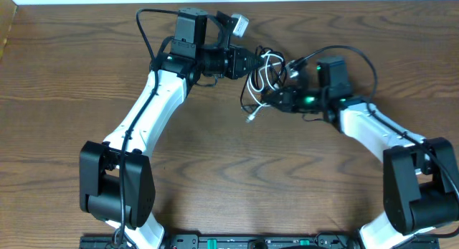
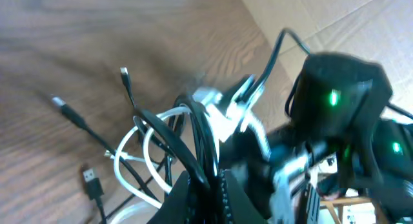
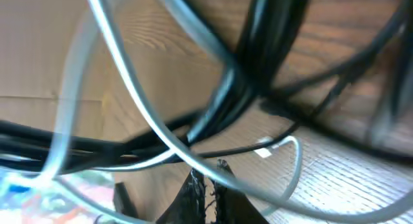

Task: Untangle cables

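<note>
At the left of the overhead view, the left arm (image 1: 154,105) is extended up across the bench (image 1: 215,170) and bent inward, so that the left hand (image 1: 252,64) is brought against the left edge of the tangle. In the left wrist view this hand (image 2: 205,185) is seen closed narrow, with several strands of the black cable (image 2: 197,130) pinched in it and held clear of the wood. The white cable (image 2: 120,156) is looped around and through those black strands just beyond the grip. Three plug ends (image 2: 92,182) are spread to the left of the loops. The tangle is located in the far middle of the bench, between the two hands. There the white cable (image 1: 267,68) is gathered in small loops, the black cable (image 1: 244,97) is trailed below and beside them, and a white plug (image 1: 251,118) is hung in the air just below the bundle. The right hand (image 1: 271,97) is set against the lower right edge of the tangle. In the blurred right wrist view this hand (image 3: 206,182) is closed narrow. The white cable (image 3: 129,88) is passed directly across its tip, and whether it is gripped cannot be told. The black cable (image 3: 264,50) is crossed above it in a thick bundle. The right arm (image 1: 373,127) is run down from there to its base at the right edge.
</note>
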`<state>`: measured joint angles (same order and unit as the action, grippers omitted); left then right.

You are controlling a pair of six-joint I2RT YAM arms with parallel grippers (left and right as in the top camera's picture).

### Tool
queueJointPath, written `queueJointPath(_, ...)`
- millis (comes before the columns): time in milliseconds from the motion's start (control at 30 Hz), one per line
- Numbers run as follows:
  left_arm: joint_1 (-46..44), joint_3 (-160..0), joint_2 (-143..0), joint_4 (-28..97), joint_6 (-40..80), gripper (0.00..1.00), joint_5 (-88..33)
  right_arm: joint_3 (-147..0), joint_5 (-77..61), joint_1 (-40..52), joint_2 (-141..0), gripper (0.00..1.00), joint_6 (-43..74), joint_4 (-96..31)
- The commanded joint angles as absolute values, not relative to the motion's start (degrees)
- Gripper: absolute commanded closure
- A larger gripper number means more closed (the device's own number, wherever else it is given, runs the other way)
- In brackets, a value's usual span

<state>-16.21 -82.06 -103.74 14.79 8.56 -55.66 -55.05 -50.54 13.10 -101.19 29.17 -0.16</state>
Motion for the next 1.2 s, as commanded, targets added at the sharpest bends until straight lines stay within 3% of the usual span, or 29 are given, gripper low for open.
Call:
queueJointPath(0,-15.92,-81.95,-103.79,17.32,5.06,0.91,-57.67,-55.37,-62.33,7.14,-100.27,0.91,23.77,-0.12)
queueJointPath(133,-16.14,-81.95,-103.79,18.31,4.75,0.91,-57.67,-55.37,-65.41,2.02,-100.27,0.85,23.53,0.01)
queueJointPath(267,-17.23,-81.95,-103.79,18.37,4.78,0.87,-57.63,-55.37,-67.72,-0.49,-100.29,0.84,23.53,0.01)
queueJointPath(333,-18.04,-81.95,-103.79,18.33,4.78,0.86,-57.39,-55.37,-69.17,-0.4,-100.29,0.83,23.51,0.1)
queueJointPath(500,-19.77,-81.95,-103.79,17.54,4.86,0.86,-57.19,-55.37,-76.01,1.93,-100.29,0.67,18.96,4.43)
queueJointPath(767,-19.97,-81.97,-103.79,16.53,10.81,0.86,-57.39,-55.37,-78.43,5.39,-100.29,0.57,19.05,14.76)
queueJointPath(1167,-19.97,-81.97,-103.79,11.44,21.8,0.86,-58.22,-55.37,-78.3,7.92,-100.29,0.57,20.86,23.14)
